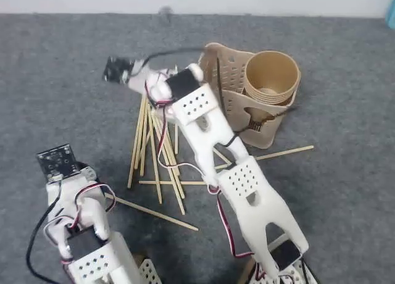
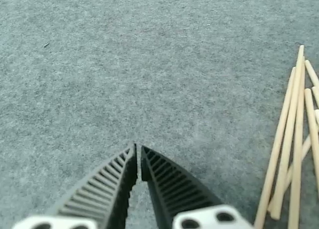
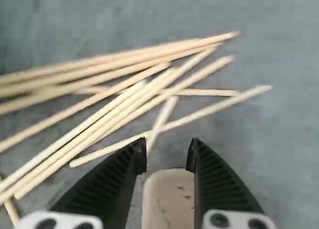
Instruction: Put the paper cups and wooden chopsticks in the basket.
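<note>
Grip care: left gripper pressed together, empty, beside loose thin wooden chopsticks on grey carpet; right gripper part open, empty, near beige slotted plastic basket holding stacked tan paper cups.

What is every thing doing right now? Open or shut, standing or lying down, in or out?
Basket: upright, cups inside.
Paper cups: stacked upright in the basket.
Chopsticks: lying scattered on the carpet, outside the basket.
Left gripper: shut, empty, over bare carpet.
Right gripper: part open, empty, above the chopsticks.
Beige piece: beyond the jaws; cannot tell what it is.
</note>
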